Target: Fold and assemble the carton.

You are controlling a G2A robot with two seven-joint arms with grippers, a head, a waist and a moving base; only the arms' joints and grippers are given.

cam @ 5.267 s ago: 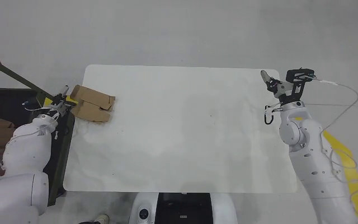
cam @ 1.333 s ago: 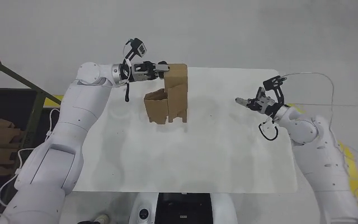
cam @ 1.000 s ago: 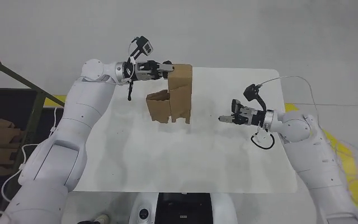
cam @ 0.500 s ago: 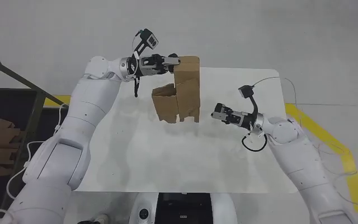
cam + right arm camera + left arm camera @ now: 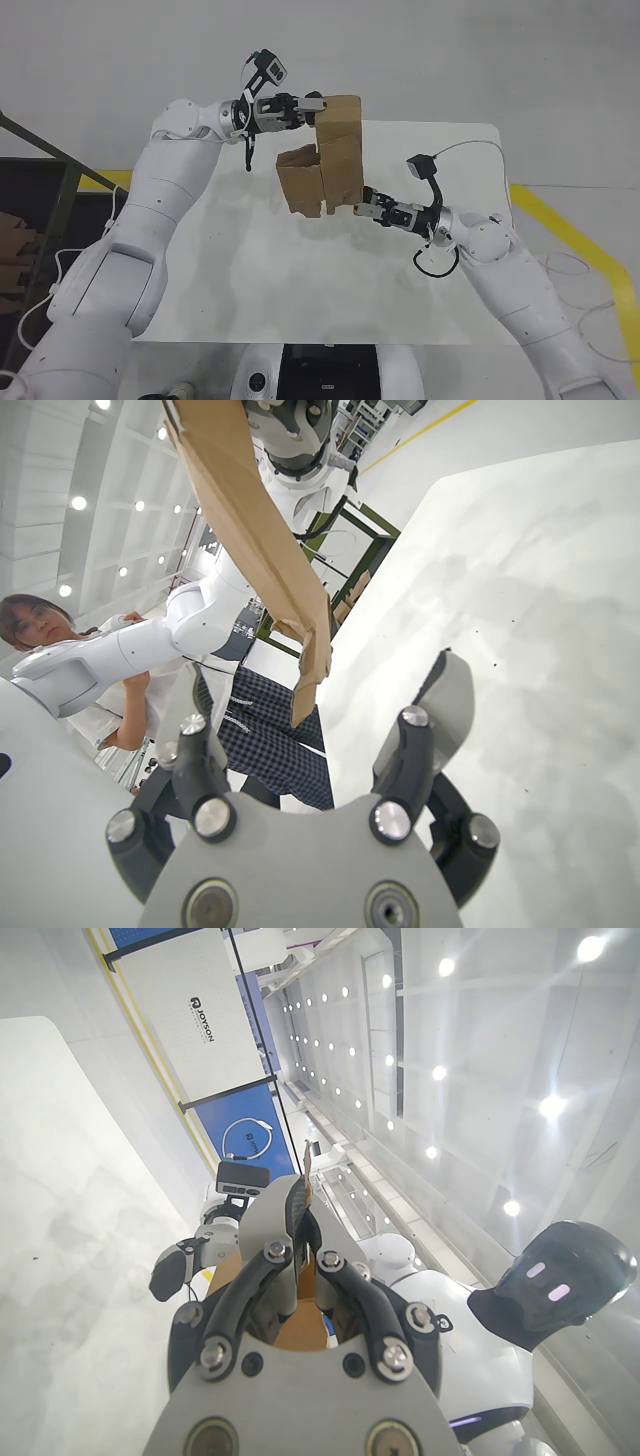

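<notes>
Right, starting with the top view: I see the left gripper (image 5: 312, 105) clamped on the upper edge of the carton (image 5: 338, 150). The carton is a brown cardboard sleeve, partly unfolded, standing tall over the far middle of the white table (image 5: 450, 290). One tall panel sits next to a shorter folded section on the robot's left, and small flaps hang at the bottom. The right gripper (image 5: 361, 204) sits just beside the carton's lower corner on the robot's right, with its jaws spread. I cannot tell from here whether it touches the cardboard, or whether the bottom flaps rest on the table.

Next, in the left wrist view, the left gripper (image 5: 300, 1208) has its jaws pressed together on a thin edge of the carton (image 5: 300, 1323). The cardboard runs between them and pokes out past the tips. Farther off, the right gripper (image 5: 167, 1273) shows beside the carton and above the table (image 5: 60, 1178).

Last, in the right wrist view, the right gripper (image 5: 325, 695) is wide apart and pinches nothing. The carton (image 5: 250, 515) slants down from above. Its lowest flap hangs in line with the gap between the jaws, a little beyond their tips and apart from both. The table (image 5: 525, 600) spreads out on one side.
</notes>
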